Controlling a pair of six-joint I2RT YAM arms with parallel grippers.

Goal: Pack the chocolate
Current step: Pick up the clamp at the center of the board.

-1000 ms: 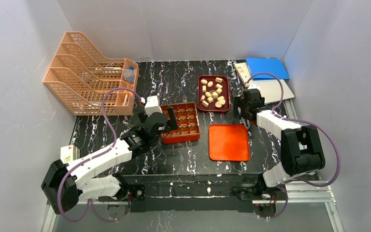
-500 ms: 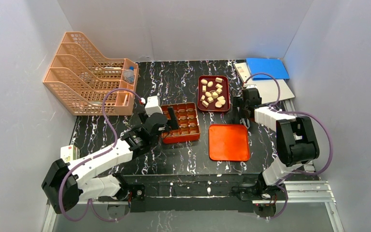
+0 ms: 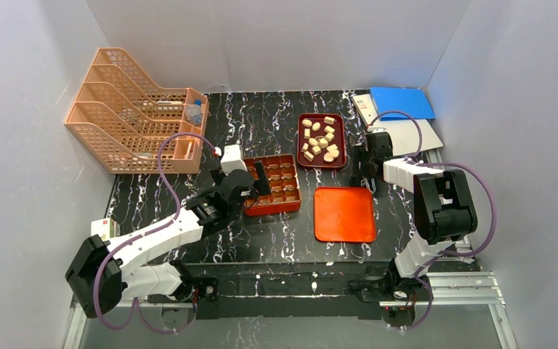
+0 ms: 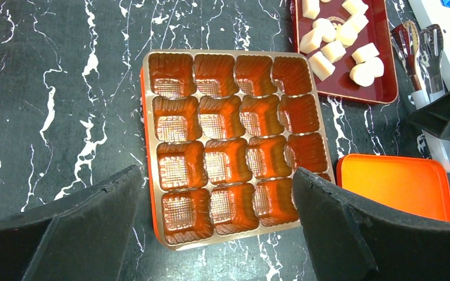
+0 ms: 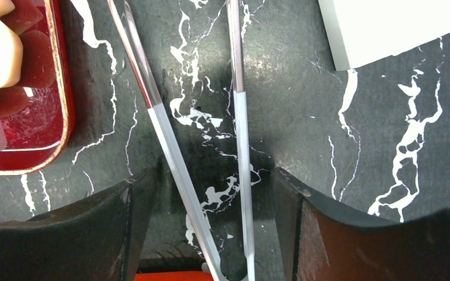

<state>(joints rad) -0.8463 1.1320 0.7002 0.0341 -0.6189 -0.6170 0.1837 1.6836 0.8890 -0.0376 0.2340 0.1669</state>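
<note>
The black marble table [image 3: 261, 116] carries an orange-red compartmented box [image 4: 228, 146] (four rows of four cells), and the left gripper [image 4: 217, 175] hangs above it with jaws wide. An orange lid [image 3: 344, 214] lies beside the box. The right gripper [image 5: 215, 172], jaws apart, straddles metal tongs [image 5: 240, 134] just beside the dark red tray [image 3: 321, 166], which holds the chocolate [image 3: 320, 138].

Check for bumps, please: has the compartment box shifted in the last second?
No. The compartment box lies just as before beside the dark red tray.
</note>
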